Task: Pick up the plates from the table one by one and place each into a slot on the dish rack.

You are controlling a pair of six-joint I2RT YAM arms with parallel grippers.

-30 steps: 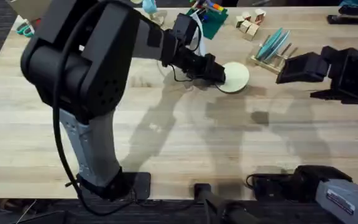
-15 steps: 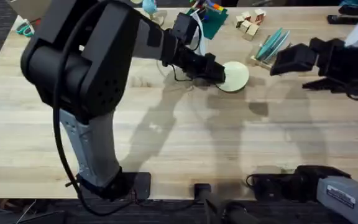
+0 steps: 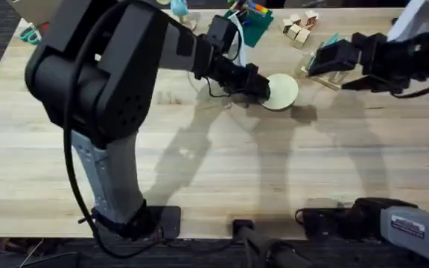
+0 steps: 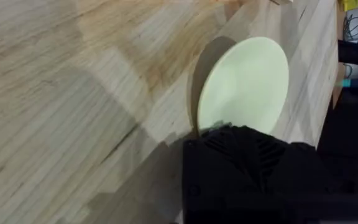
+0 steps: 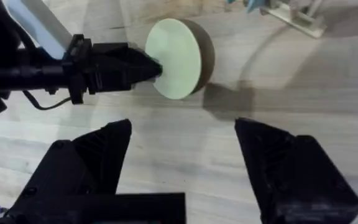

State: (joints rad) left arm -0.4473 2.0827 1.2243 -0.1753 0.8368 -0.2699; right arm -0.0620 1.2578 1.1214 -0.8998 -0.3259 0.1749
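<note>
A pale cream-yellow plate sits at the table's back middle, its edge pinched by my left gripper, which is shut on it. In the left wrist view the plate lies just past that gripper. My right gripper hovers open above the dish rack at the back right and covers most of it. A sliver of the light blue plate shows in the rack. In the right wrist view the right gripper stands wide apart, with the cream plate and the rack beyond.
Wooden cubes lie behind the rack. A green holder with coloured items stands at the back middle. The left arm's large upper links rise over the left half of the table. The near half of the table is bare wood.
My right arm has swung left and toward the back, from the right edge to above the dish rack. The left gripper and cream plate have stayed put.
</note>
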